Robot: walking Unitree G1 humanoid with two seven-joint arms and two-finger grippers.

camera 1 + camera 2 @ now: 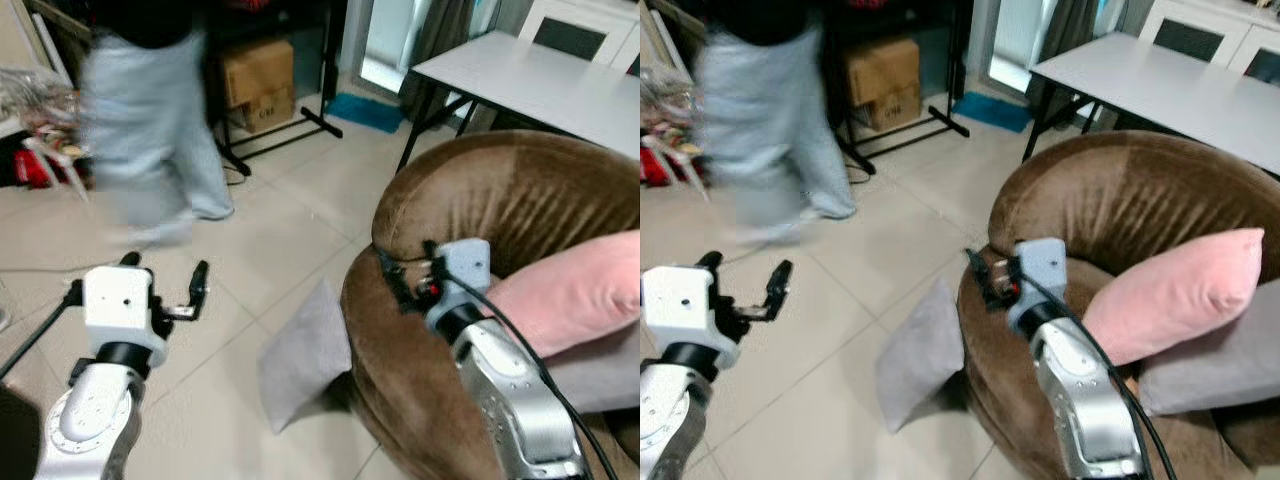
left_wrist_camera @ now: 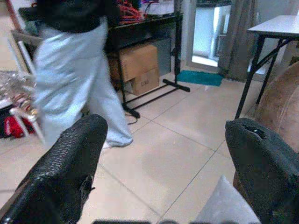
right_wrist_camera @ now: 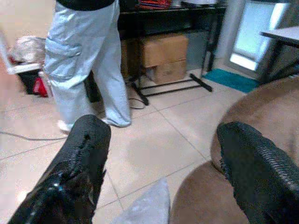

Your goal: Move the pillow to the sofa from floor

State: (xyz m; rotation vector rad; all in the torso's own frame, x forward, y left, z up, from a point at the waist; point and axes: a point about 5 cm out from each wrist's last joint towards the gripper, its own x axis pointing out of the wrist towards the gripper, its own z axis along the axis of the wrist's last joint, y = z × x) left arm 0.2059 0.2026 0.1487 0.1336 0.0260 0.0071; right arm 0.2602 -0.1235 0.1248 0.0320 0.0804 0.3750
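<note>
Both grippers were spread wide and empty; the grey pillow (image 1: 305,355) still lay on the floor against the sofa.

The left gripper (image 1: 165,285) hung over the tiled floor (image 1: 270,250) with its two black fingers (image 2: 70,163) well apart, holding nothing, to the left of the pillow. The right gripper (image 1: 980,272) hovered above the brown sofa's (image 1: 520,190) rounded arm, its fingers (image 3: 81,158) likewise parted and empty, with the pillow's corner just below. The grey pillow leaned tilted on the tiles, touching the sofa's side. A pink cushion (image 1: 1175,295) rested on the seat. Beyond, a person (image 1: 150,130) in pale trousers stood blurred near a cardboard box (image 1: 260,80) and a white table (image 1: 540,85).
</note>
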